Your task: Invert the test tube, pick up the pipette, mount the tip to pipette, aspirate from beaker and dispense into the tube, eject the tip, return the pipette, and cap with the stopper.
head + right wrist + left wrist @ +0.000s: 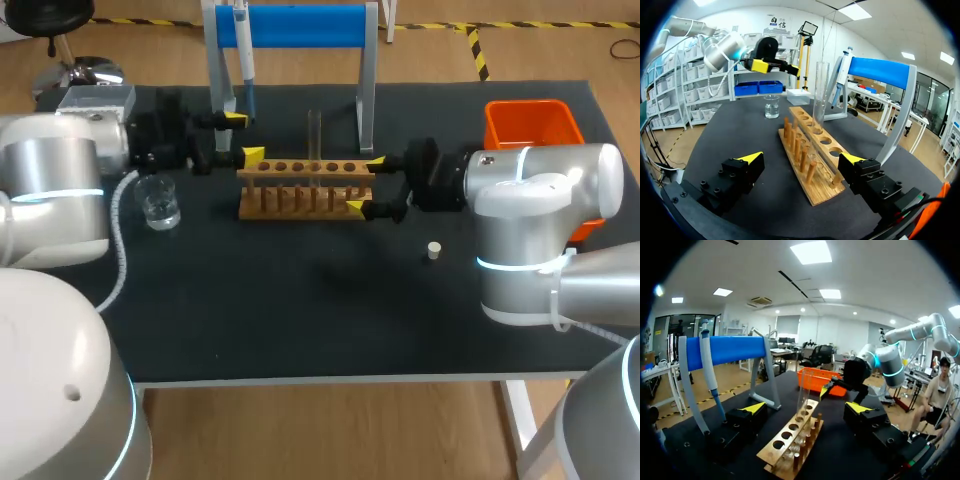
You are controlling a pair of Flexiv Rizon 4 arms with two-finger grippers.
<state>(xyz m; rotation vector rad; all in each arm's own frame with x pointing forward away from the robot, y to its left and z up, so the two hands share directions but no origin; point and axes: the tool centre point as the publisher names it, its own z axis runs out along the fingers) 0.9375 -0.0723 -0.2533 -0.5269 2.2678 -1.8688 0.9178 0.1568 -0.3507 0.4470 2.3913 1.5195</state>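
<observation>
Head view: tube (314,130) stands upright in rack (300,195), mid-desk (300,310). L end effector (243,137) sits at the rack's 9 o'clock end and R end effector (365,183) at its 3 o'clock end. Both are spread wide, holding nothing. Beaker (160,205) is at the rack's 8 o'clock, next to the L arm's cable (120,235). Stopper (433,250) is at 4 o'clock; pipette (243,60) hangs on stand (300,25) at 11 o'clock. Risks: the arms face each other across the rack, so if both close on the tube they could clash. A swing of the L arm may drag the cable into the beaker & spill it.

L wrist view: rack lies at 12 o'clock between the spread fingers, tube further along. It's thin glass w/ a smooth wall, so an off-centre pinch could tip it in its hole or let it slip during inversion.

R wrist view: rack end sits between the open fingers, one finger near it, contact unclear. Any push fwd prob. shoves the rack, and the tall tube wobbles.
</observation>
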